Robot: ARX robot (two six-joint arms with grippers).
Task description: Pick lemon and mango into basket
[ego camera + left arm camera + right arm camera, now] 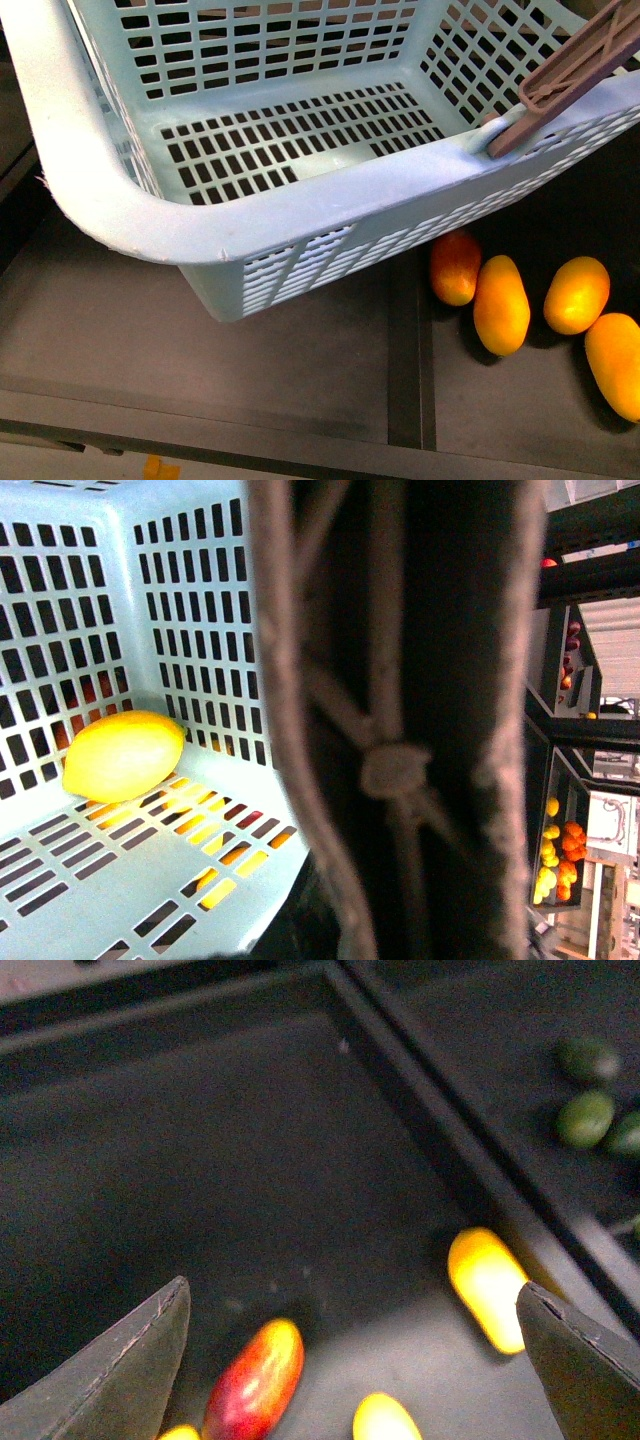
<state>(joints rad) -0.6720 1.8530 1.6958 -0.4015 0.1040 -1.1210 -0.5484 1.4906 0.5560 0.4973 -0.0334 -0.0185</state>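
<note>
Lemon's in: the small oval yellow lemon [122,755] lies on the slotted floor of the light aqua-blue plastic basket [330,195], near a corner. The basket's brownish-mauve swing handle [575,60] sits upper right in the front frame and blurs across the left wrist view. The left gripper's fingers show in no view, so I can't tell their state.

Mango not yet picked: the plump dark-red mango fading to yellow at one end [255,1380] lies on the dark shelf tray [200,1140]. In the front frame the mango [455,267] is lower right of centre, its top tucked under the basket rim, just beside a longer yellow-orange mango [500,305].

The right gripper [352,1295] hovers above it. Its fingers [120,1370] are spread wide and empty, with the mango nearer one finger.

My read on handling: firm but bruisable, with smooth skin and a rounded body, so it's likely to roll or squirt out. Grip across the short axis at the fattest part with moderate force. Watch finger clearance on the neighbour's side.
</note>
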